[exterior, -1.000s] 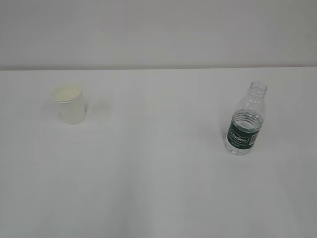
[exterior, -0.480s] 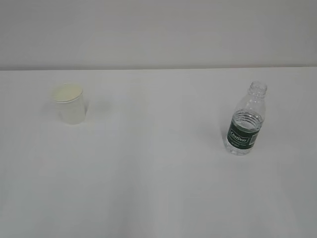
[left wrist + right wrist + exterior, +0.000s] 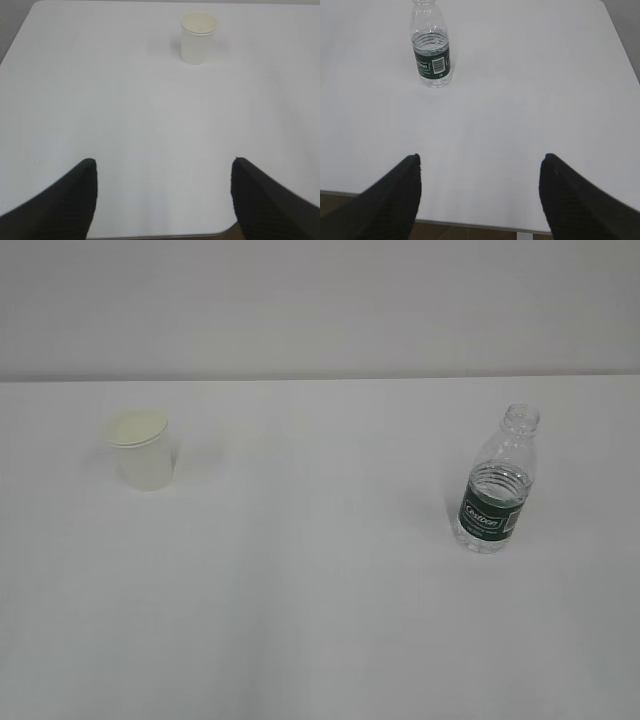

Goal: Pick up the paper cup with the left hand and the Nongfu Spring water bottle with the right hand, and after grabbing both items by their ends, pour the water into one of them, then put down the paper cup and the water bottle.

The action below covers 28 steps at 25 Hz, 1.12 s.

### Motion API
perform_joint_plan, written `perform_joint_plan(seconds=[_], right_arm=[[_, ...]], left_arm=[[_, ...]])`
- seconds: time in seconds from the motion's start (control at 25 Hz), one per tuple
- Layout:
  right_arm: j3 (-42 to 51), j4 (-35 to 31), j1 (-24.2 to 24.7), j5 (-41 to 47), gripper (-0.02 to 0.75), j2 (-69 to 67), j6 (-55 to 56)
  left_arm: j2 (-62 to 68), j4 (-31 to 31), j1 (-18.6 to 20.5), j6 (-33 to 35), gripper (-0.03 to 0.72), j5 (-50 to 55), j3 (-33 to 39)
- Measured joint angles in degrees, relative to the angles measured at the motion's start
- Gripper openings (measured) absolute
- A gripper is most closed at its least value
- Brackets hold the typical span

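White table (image 3: 320, 620): paper cup (image 3: 143, 450), water bottle (image 3: 497, 485)

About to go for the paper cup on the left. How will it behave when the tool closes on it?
The cup is thin white paper, so it will probably dent under a firm squeeze. It looks empty, so likely very light and easy to nudge or tip. Its tapered wall may let it slip downward in a loose grip.

The paper cup (image 3: 142, 450), small, white and tapered with a cream inside, stands upright on the white table (image 3: 320, 620), well left of the C'estbon water bottle (image 3: 495, 485). That clear ribbed bottle with its dark green label stands upright, uncapped, partly filled with water (image 3: 487, 532).
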<state>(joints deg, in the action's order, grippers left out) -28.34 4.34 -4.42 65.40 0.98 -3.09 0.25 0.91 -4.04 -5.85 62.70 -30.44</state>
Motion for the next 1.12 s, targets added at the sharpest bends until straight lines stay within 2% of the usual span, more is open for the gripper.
perform_joint_plan(seconds=[1.12], right_arm=[[-1.32,-0.10,0.00,-1.55,0.545,0.00,0.00]], left_arm=[[0.00,0.00,0.00,0.00,0.591,0.00,0.00]])
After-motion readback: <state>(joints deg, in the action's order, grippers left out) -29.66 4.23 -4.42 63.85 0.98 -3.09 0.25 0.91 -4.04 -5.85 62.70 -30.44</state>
